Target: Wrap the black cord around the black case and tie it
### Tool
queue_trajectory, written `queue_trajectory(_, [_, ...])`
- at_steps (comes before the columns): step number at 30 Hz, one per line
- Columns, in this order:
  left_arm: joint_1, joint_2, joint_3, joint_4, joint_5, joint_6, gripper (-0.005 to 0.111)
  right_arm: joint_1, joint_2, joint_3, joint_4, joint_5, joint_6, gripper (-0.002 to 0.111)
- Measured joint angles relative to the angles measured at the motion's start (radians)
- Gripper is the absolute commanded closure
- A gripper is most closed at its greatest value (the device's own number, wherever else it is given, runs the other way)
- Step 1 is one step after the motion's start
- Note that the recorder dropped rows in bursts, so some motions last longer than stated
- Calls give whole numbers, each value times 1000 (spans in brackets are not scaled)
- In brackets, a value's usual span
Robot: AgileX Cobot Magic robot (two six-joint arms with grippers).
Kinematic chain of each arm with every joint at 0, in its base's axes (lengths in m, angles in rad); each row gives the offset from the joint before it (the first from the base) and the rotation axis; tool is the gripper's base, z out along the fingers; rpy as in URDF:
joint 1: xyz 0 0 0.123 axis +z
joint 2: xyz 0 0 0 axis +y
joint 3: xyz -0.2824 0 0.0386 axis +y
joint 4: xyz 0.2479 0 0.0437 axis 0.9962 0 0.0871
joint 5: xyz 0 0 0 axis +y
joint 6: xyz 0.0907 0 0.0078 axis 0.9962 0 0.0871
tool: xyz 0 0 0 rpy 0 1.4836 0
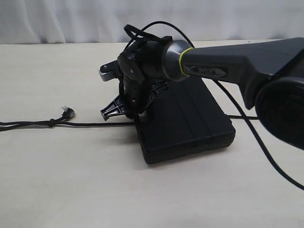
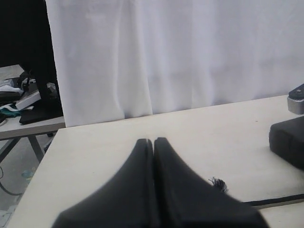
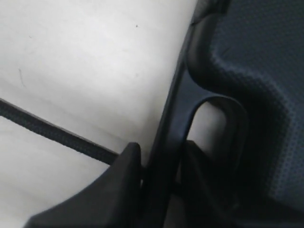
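Note:
The black case [image 1: 190, 123] lies flat on the pale table. My right gripper [image 1: 127, 110] reaches down at its left end. In the right wrist view the case's handle [image 3: 175, 118] stands between that gripper's [image 3: 161, 147] fingers, which are closing but have not yet clamped it. The black cord [image 1: 95, 124] runs along the table from the left edge to the case, its frayed knotted tip [image 1: 68, 112] lying just above it. The cord [image 3: 52, 130] passes under the handle side. My left gripper [image 2: 154, 140] is shut and empty, hovering over the table left of the frayed tip [image 2: 218, 183] and the case [image 2: 289, 140].
A glossy robot cable [image 1: 247, 123] loops from the right arm over the case and off to the right. A white curtain [image 2: 166, 57] hangs behind the table. Beyond the table's left edge stands a cluttered side table [image 2: 28, 104].

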Motion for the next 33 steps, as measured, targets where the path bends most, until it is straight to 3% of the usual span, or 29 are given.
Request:
queue_trajectory(15, [0,0,0,0,0,0,107,0,-15,0,11,9,0,104])
queue_trajectory(29, [0,0,0,0,4,0,107,0,-200,6,-26,118,-49,104])
queue_trajectory(33, [0,0,0,0,4,0,107,-65,-273,6,-40,164,-62,104])
